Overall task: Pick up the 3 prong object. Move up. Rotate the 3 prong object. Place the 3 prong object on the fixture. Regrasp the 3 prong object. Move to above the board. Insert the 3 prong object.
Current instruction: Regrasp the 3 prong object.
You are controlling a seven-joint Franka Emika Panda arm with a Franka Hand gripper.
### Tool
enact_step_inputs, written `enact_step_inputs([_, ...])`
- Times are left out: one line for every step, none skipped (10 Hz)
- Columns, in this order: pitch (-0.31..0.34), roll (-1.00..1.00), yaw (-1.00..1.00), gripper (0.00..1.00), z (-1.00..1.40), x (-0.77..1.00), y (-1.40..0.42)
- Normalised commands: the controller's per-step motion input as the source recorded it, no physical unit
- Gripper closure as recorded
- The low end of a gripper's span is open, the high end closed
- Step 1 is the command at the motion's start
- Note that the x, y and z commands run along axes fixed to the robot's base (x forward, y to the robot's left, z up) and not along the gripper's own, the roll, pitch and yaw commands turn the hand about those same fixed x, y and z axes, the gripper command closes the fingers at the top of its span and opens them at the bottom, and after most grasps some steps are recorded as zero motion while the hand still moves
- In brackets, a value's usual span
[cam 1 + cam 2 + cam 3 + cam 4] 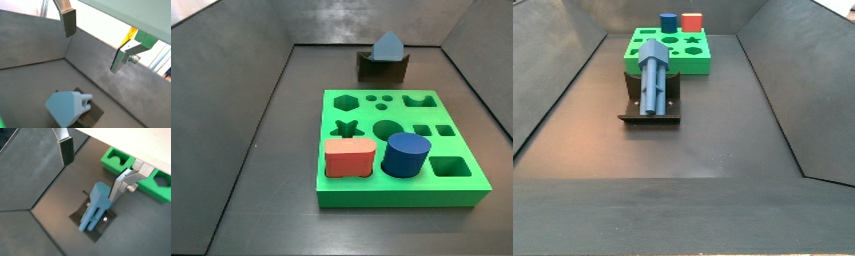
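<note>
In a wrist view the pincer [93, 42] hangs spread and empty, its silver fingers [69, 22] well apart, with the 3 prong object [67, 107] resting below on the fixture [88, 116]. I'd say the placing is done and the regrasp is next.

In a wrist view from another angle, the pincer [93, 170] shows open above the 3 prong object [95, 205], which lies lengthwise across the fixture [93, 223]; a corner of the board [137, 175] shows here too. The next move calls for dropping straight down and closing across the piece's lobes.

Neither side view catches the pincer. In a side view the board [398, 150] fills the middle, carrying a red block [349, 157] and a dark blue cylinder [405, 155], the 3 prong object [388, 44] behind.

In a side view the 3 prong object [655, 80] shows its full length on the fixture [651, 112].
</note>
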Motion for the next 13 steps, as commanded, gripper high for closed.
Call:
enact_step_inputs([0.211, 1.00, 0.16, 0.00, -0.02, 0.19, -0.05])
enact_step_inputs([0.240, 1.00, 0.21, 0.00, -0.01, 0.23, -0.06])
enact_step_inputs([0.253, 1.00, 0.24, 0.00, -0.02, 0.25, -0.06])
enact_step_inputs([0.242, 0.92, 0.29, 0.00, -0.02, 0.30, -0.06])
enact_step_inputs([0.205, 0.76, 0.30, 0.00, -0.02, 0.34, -0.06])
enact_step_inputs([0.160, 0.60, 0.31, 0.00, -0.02, 0.39, -0.07])
enact_step_inputs([0.105, 0.38, 0.30, 0.00, -0.02, 0.44, -0.07])
enact_step_inputs([0.051, 0.23, 0.28, 0.00, -0.01, 0.48, -0.05])
enact_step_inputs([0.027, 0.20, 0.27, 0.00, -0.01, 0.48, -0.05])
enact_step_inputs([-0.008, 0.19, 0.23, 0.00, -0.01, 0.47, -0.06])
enact_step_inputs([-0.017, 0.18, 0.20, 0.00, -0.02, 0.47, -0.07])
enact_step_inputs([-0.018, 0.18, 0.15, 0.00, -0.02, 0.47, -0.06])
enact_step_inputs([-0.017, 0.18, 0.13, 0.00, -0.02, 0.47, -0.06])
